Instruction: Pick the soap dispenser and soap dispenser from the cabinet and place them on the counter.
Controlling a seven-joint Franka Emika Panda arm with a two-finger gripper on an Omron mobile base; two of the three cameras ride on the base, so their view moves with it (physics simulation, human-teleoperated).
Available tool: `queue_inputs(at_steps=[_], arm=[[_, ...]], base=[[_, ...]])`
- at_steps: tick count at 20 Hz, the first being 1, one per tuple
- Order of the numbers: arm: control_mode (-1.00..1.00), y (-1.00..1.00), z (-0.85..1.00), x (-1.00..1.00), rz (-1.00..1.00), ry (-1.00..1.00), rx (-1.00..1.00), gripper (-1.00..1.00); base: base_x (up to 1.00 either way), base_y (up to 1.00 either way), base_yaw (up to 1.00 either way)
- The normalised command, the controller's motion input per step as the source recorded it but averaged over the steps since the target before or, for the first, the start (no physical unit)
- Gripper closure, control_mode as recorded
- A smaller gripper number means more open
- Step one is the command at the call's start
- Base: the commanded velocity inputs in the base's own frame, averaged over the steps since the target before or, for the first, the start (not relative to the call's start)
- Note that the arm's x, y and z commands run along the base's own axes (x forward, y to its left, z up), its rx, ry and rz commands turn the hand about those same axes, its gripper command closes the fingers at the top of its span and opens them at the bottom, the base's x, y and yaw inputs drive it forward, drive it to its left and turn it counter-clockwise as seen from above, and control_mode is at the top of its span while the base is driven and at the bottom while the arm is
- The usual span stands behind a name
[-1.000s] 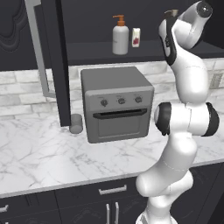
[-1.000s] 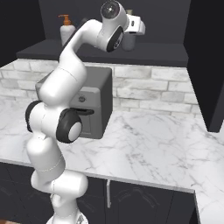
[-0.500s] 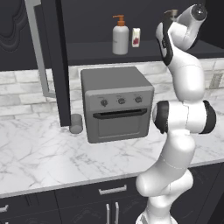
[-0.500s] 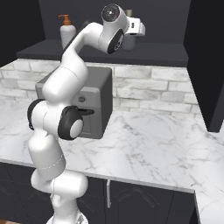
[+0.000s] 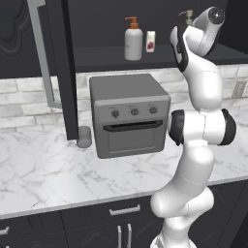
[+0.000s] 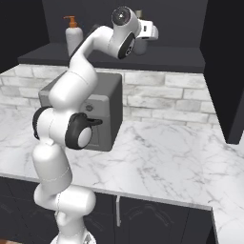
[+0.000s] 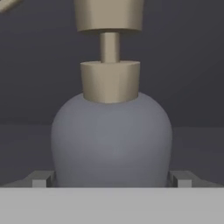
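Note:
The dark grey soap dispenser with its tan pump stands very close in the hand view. My gripper is open, one fingertip on each side of the bottle's body and close to it. In the left base view only this bottle's tan pump peeks past my wrist. The white soap dispenser with an orange pump stands upright further left on the shelf of the black cabinet. Below lies the white marble counter.
A small white carton stands just right of the white bottle. The cabinet door hangs open at left. A grey toaster oven sits on the counter under the shelf, with a short grey cup to its left.
My hand has edged slightly deeper into the cabinet toward the dark bottle. The jaws stay open and both bottles stand as before.

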Motion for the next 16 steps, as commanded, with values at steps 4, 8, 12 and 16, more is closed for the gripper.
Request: queue_inputs(at_steps=[4, 8, 12, 16], arm=[[-1.00, 0.00, 0.00, 0.03, 0.00, 0.00, -0.01, 1.00], [-1.00, 0.00, 0.00, 0.00, 0.00, 0.00, 0.00, 1.00], [-1.00, 0.00, 0.00, -0.03, 0.00, 0.00, 0.00, 1.00], [-1.00, -0.01, 0.00, -0.29, 0.00, -0.02, 0.00, 1.00]], base=[[0.00, 0.00, 0.00], [0.00, 0.00, 0.00], [0.00, 0.00, 0.00], [0.00, 0.00, 0.00]])
